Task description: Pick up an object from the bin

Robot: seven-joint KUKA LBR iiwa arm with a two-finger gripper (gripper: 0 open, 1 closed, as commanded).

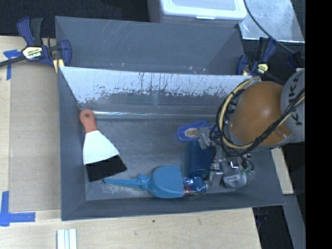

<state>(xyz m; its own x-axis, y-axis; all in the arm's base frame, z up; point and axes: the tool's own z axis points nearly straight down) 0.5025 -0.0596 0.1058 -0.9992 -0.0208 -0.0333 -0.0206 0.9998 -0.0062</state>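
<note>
Hand (231, 174) hangs by one dark-blue cylinder (197, 157); leftward one light-blue tool (163, 181), one brush (98, 149).

Gripper (229, 174) partly masked by orange wrist cover (259, 113) and cables (226, 113). Dark blue container (196, 162) beside it, right side covered, kind unclear. Small shiny red-and-blue item (194, 185) too small to identify.

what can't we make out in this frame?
Camera view:
Right side of the dark blue bottle: hidden behind the gripper.
The small shiny item by the light blue scoop: too small to identify.
The bin floor at right: covered by the arm's orange cover.
</note>
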